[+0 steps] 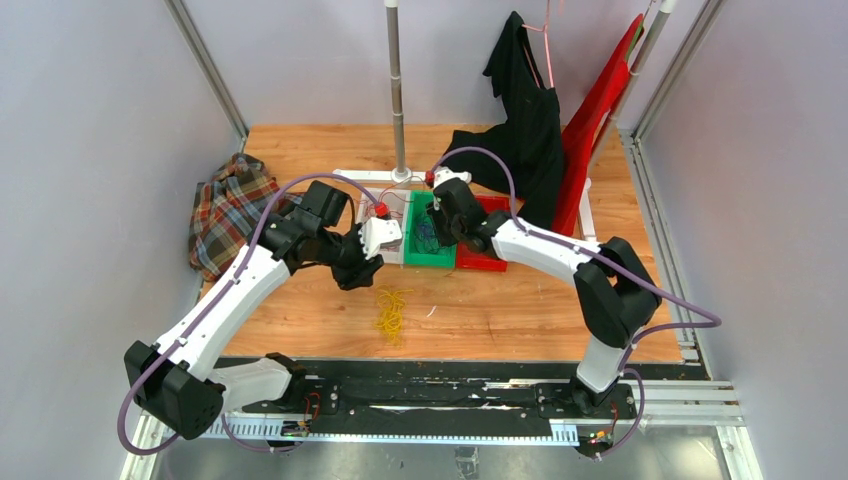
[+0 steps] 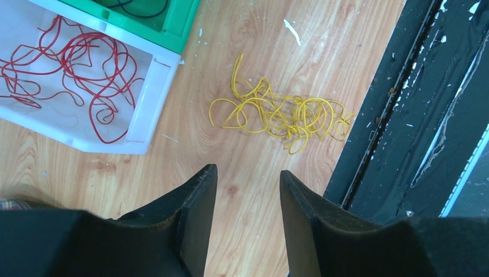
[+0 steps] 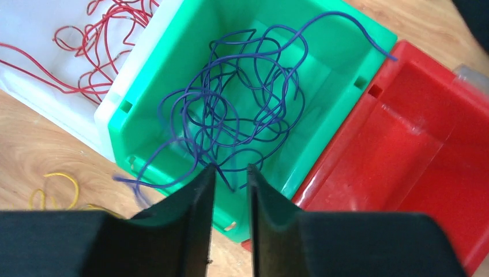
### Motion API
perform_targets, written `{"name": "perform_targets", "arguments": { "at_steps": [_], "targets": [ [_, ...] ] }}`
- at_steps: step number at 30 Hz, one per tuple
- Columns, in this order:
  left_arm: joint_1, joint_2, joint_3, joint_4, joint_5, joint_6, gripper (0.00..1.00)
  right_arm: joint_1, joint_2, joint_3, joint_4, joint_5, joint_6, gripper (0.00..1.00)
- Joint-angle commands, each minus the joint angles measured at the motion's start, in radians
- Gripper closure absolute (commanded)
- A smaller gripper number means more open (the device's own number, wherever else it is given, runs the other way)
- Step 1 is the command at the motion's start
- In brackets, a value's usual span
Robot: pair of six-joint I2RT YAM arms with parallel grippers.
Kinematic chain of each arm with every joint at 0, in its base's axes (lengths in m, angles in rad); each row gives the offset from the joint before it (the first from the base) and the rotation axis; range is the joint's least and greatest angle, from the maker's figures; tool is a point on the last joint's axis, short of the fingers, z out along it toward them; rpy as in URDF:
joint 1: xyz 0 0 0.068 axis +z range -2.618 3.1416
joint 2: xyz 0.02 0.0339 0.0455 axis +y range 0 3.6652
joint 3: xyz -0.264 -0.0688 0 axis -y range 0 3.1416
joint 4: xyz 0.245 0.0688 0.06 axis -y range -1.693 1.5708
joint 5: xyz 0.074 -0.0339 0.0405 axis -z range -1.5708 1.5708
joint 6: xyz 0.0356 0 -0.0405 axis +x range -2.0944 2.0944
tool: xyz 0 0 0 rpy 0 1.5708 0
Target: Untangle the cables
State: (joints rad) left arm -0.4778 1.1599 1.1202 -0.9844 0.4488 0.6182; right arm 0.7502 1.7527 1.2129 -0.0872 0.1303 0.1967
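Note:
The cables lie in three bunches. The yellow cables (image 1: 390, 310) (image 2: 282, 115) lie loose on the wooden table. Red cables (image 2: 86, 63) (image 3: 104, 29) rest in the white bin (image 2: 144, 109). Dark blue cables (image 3: 242, 104) fill the green bin (image 3: 340, 86), with one strand hanging over its near wall. My left gripper (image 2: 248, 176) hovers open over bare wood, just short of the yellow bunch, holding nothing. My right gripper (image 3: 230, 170) hangs over the green bin's near edge. Its jaws stand a narrow gap apart, and a blue strand end shows at their tips.
An empty red bin (image 3: 415, 144) stands right of the green one. A plaid cloth (image 1: 230, 210) lies at the left. Black (image 1: 525, 130) and red (image 1: 600, 110) garments hang at the back right beside a metal pole (image 1: 397, 90). A black rail (image 1: 430, 390) borders the table's near edge.

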Motion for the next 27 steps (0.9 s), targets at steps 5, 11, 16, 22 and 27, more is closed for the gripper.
{"name": "perform_targets", "arguments": {
  "at_steps": [5, 11, 16, 22, 27],
  "targets": [
    [0.009, -0.008, 0.026, -0.011, 0.019, 0.009, 0.50, 0.008, -0.055, 0.123, -0.131, 0.013, -0.002, 0.53],
    [0.010, -0.003, 0.020, -0.010, 0.031, 0.011, 0.49, 0.005, -0.086, 0.128, -0.142, -0.019, -0.001, 0.53],
    [0.010, -0.011, 0.012, -0.010, 0.032, 0.017, 0.49, 0.016, -0.070, 0.109, -0.128, -0.127, 0.009, 0.54],
    [0.010, -0.014, 0.001, -0.011, 0.032, 0.031, 0.49, 0.092, -0.159, -0.032, -0.098, -0.161, -0.013, 0.46],
    [0.010, -0.011, 0.006, -0.011, 0.045, 0.028, 0.49, 0.129, -0.160, -0.113, -0.038, -0.131, -0.039, 0.44]
  ]
}}
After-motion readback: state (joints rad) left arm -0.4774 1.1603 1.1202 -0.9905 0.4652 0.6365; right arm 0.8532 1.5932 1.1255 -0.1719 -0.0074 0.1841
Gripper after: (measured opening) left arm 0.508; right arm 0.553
